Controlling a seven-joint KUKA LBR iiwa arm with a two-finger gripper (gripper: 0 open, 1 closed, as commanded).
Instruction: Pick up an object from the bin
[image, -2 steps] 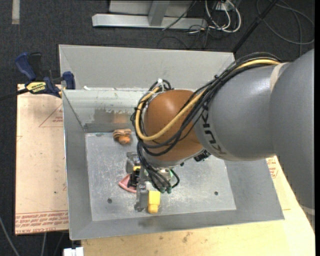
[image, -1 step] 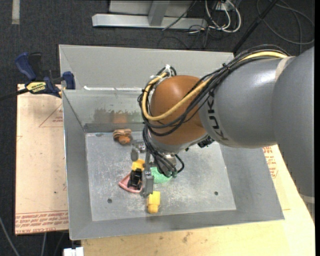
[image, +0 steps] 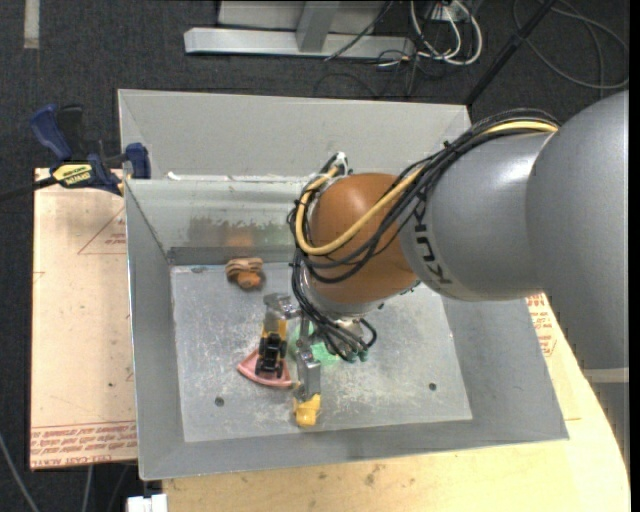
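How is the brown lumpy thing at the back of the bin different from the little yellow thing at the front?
The brown lump is tan and rounded; the yellow piece is bright and blockier. The brown lump lies alone near the back wall; the yellow piece is toward the front, the tip of a gripper finger. Both are small, but only the brown lump rests on the bin floor.

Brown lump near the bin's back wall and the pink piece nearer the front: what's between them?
The camera view shows a small yellow-and-black part between the brown lump and the pink piece.
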